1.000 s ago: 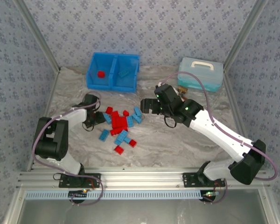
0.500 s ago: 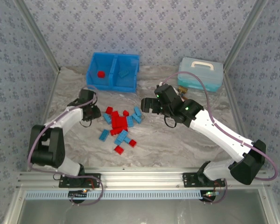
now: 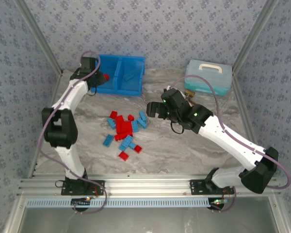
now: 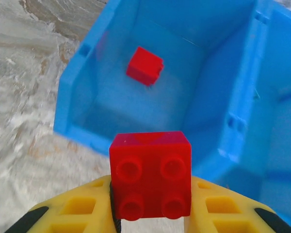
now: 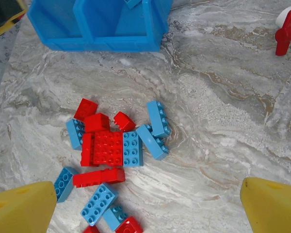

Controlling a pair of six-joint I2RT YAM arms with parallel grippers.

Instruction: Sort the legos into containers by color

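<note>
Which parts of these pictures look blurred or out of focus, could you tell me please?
Left wrist view: the held red brick is crisp, while the marbled table beside the blue bin is streaked with blur. Right wrist view: the brick pile is sharp, the yellow fingertips at the bottom corners soft. Top external view: light looks even, with no harsh shadows.

roughly ten red legos (image 5: 106, 148), eight blue legos (image 5: 132, 148)
</note>
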